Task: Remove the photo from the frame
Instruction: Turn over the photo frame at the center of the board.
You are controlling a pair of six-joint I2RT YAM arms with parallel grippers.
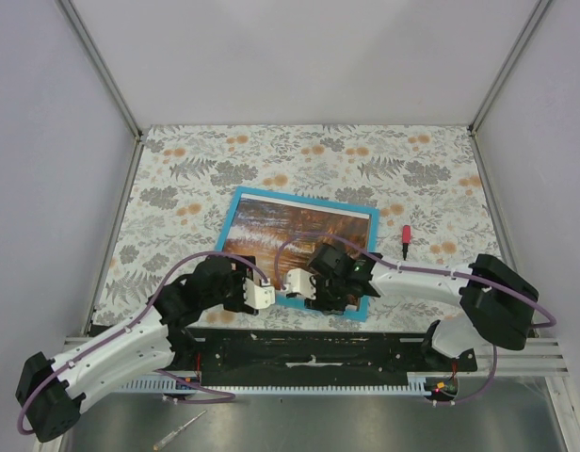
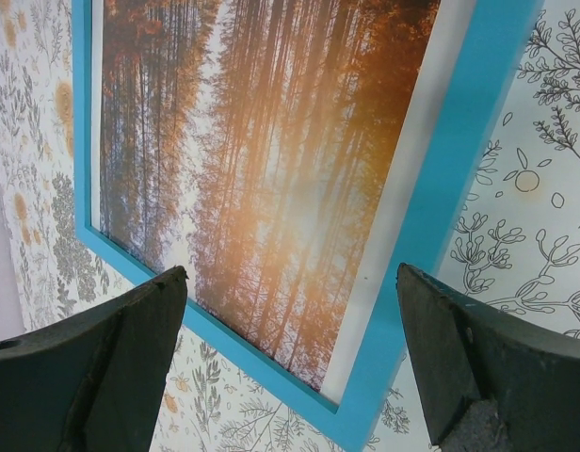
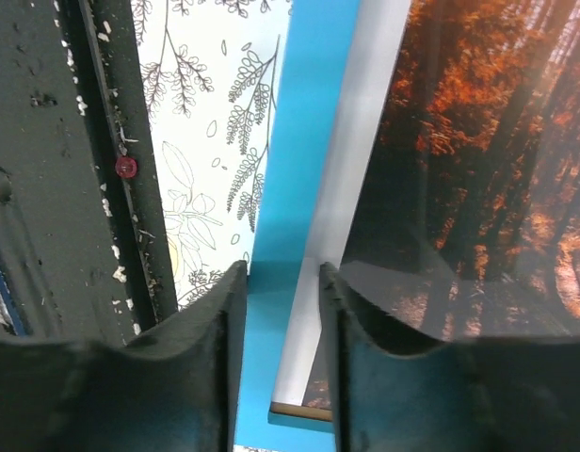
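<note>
The photo (image 1: 304, 226), an orange-brown forest print with a white edge, lies in the blue frame (image 1: 299, 196) on the floral table cover. My right gripper (image 1: 307, 287) is at the frame's near edge. In the right wrist view its jaws (image 3: 282, 273) are closing on the blue frame rail (image 3: 299, 160), one finger outside it and one over the photo (image 3: 478, 141). My left gripper (image 1: 257, 284) hovers open and empty by the frame's near-left part. In the left wrist view its jaws (image 2: 290, 282) spread wide over a corner of the frame (image 2: 441, 217) and the photo (image 2: 262, 151).
A small red-handled tool (image 1: 406, 240) lies right of the frame. The black mounting rail (image 1: 309, 350) runs along the table's near edge, also in the right wrist view (image 3: 45, 169). Another tool (image 1: 177, 435) lies on the metal shelf below. Grey walls enclose the table.
</note>
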